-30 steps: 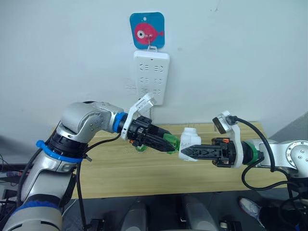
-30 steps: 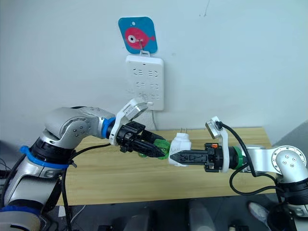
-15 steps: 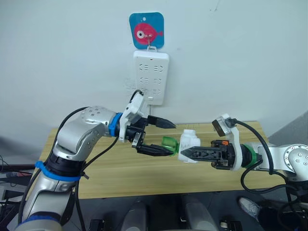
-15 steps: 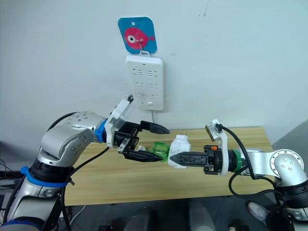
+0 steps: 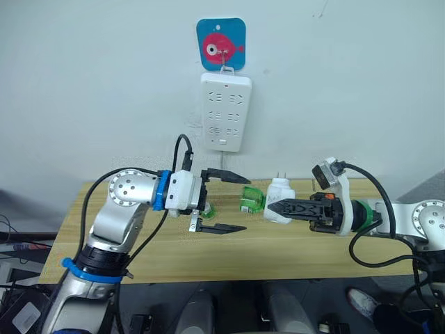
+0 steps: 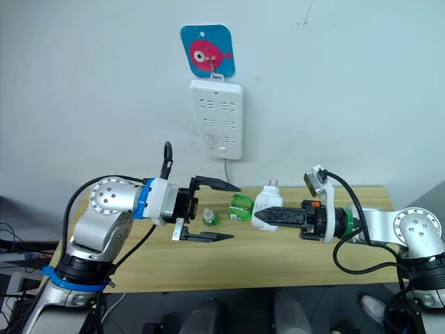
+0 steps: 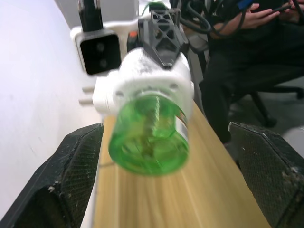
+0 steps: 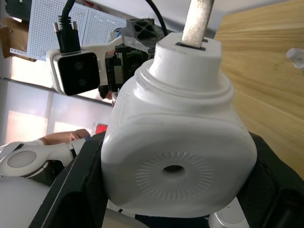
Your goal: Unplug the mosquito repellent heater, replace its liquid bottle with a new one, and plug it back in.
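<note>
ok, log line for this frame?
left gripper: open, short of green bottle | right gripper: shut on heater | bottle fitted in heater | power strip: vacant

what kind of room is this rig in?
Probably an indoor lab or test corner: a wooden table against a plain white wall, a power strip hung under a fish hook plaque, and a pegboard behind.

Between the two arms there is little room: the right gripper holds the mosquito repellent heater out over the wooden table, its green bottle jutting toward the left gripper, whose fingers stand wide apart with open air between them. A second small green bottle stands, I think, on the table just behind that gripper. The power strip hangs on the wall above, with open space before it.
</note>
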